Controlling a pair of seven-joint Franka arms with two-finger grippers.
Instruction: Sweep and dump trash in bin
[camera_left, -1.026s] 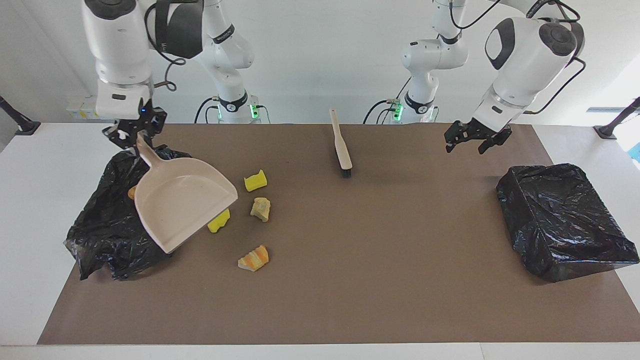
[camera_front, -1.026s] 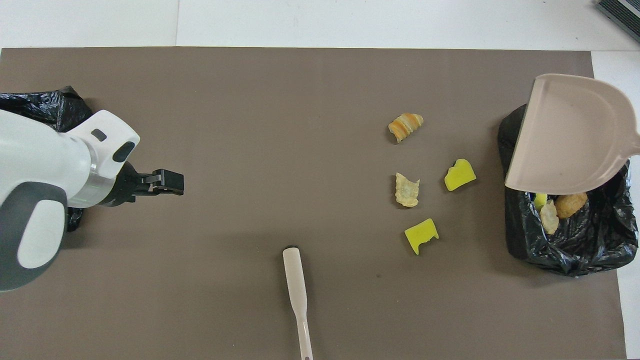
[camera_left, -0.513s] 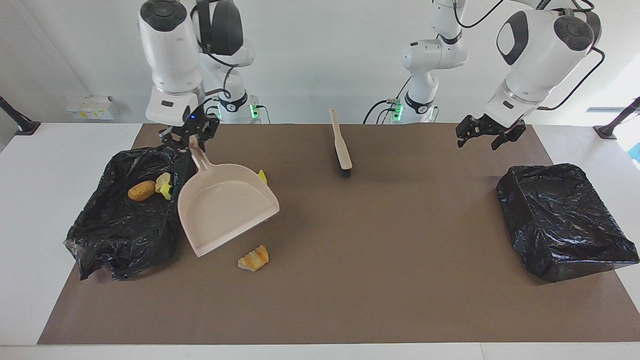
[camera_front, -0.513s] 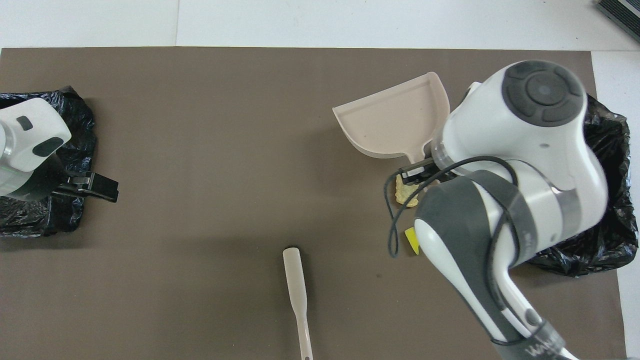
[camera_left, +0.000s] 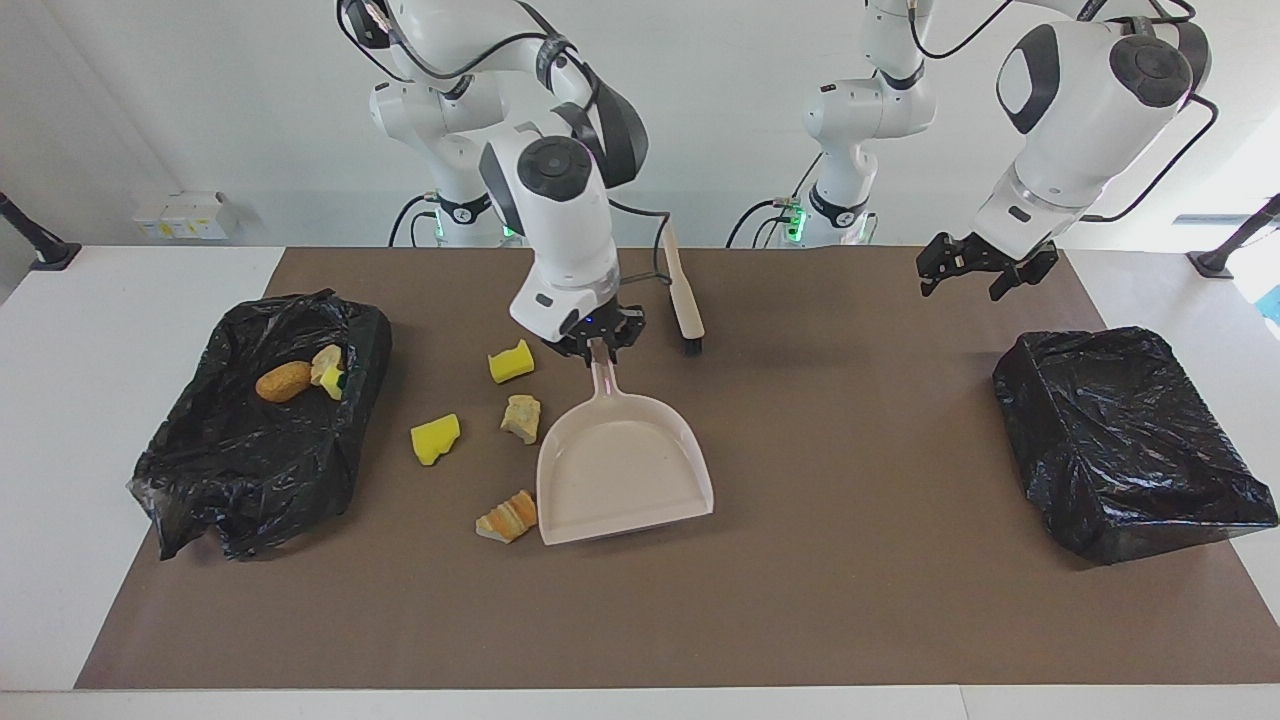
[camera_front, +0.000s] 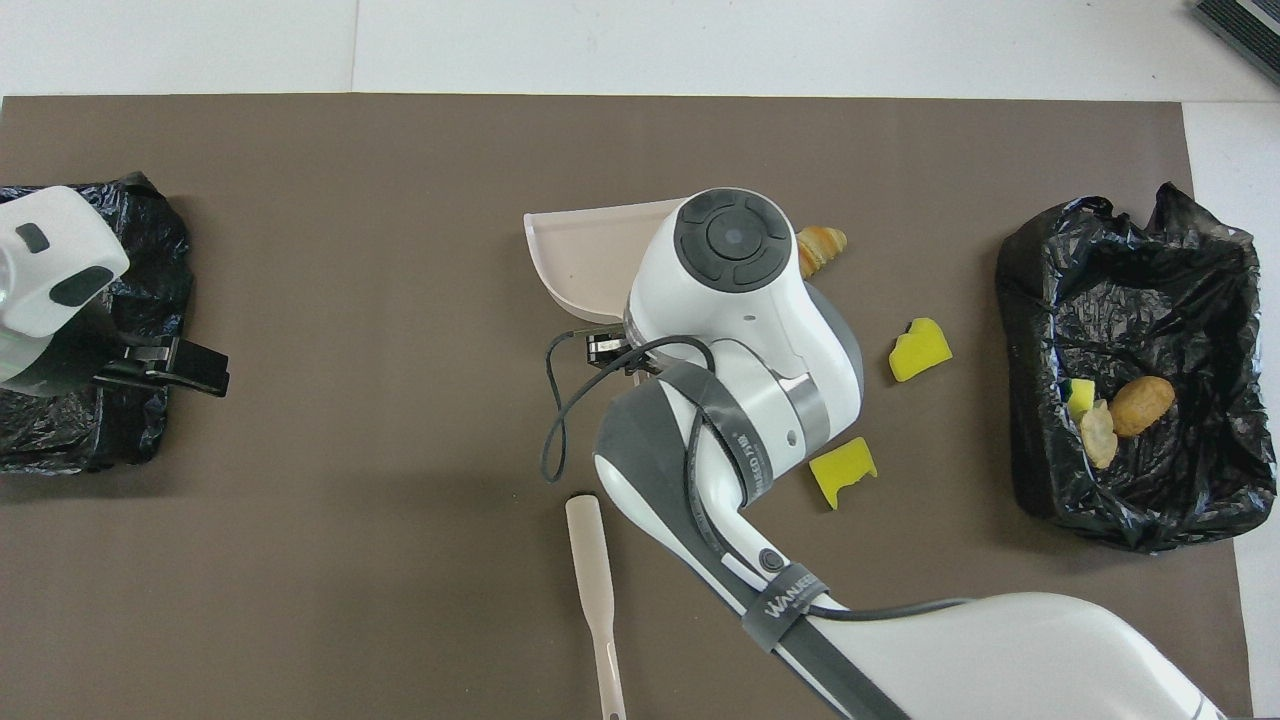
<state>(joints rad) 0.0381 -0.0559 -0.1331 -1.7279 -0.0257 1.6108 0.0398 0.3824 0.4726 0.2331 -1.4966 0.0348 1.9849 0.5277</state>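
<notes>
Right claw (camera_left: 598, 350) clenched on dustpan (camera_left: 622, 470) handle, pan at 3 o'clock of orange-striped wedge (camera_left: 507, 516); left claw (camera_left: 978, 275) released over surface (camera_left: 800, 450).

The only readable lettering is "WANEBO", partly legible, on a grey cable strap (camera_front: 783, 601) around the right arm.

Two glossy white arms (camera_left: 560, 215) with dark grey joint caps — black cables looped alongside, green lights at the bases.
</notes>
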